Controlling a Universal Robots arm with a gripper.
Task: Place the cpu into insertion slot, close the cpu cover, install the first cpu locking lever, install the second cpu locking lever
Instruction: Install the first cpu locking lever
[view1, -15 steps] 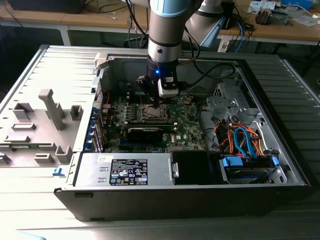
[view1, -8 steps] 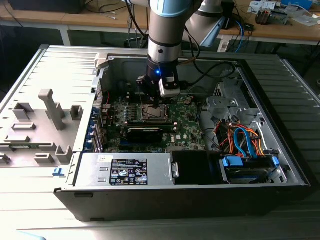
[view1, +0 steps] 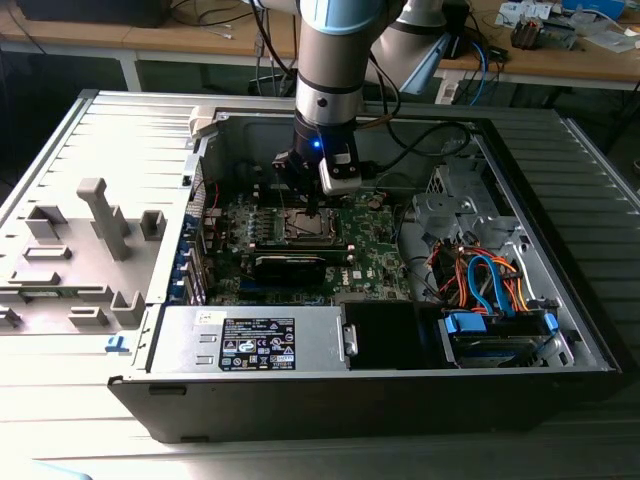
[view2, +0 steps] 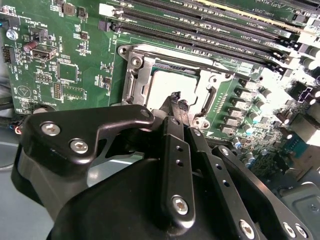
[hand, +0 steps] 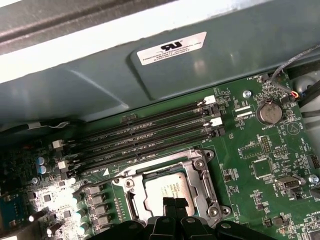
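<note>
The cpu (view2: 164, 84) (hand: 167, 186) lies flat in the insertion slot (view1: 305, 226) on the green board, its silvery face showing through the cut-out of the cpu cover (view2: 136, 80) (hand: 199, 176). The cover lies down around the chip. My gripper (view2: 178, 103) (hand: 174, 202) (view1: 312, 200) hangs just above the chip, shut, with nothing between its black fingertips. How the locking levers stand I cannot tell.
Long black memory slots (hand: 150, 131) (view2: 210, 30) run beside the socket, with the case wall (hand: 150, 75) behind them. A black card (view1: 300, 264), a power supply (view1: 260, 340) and a cable bundle (view1: 480, 275) crowd the case. A grey fixture plate (view1: 90, 240) lies outside at the exterior view's left.
</note>
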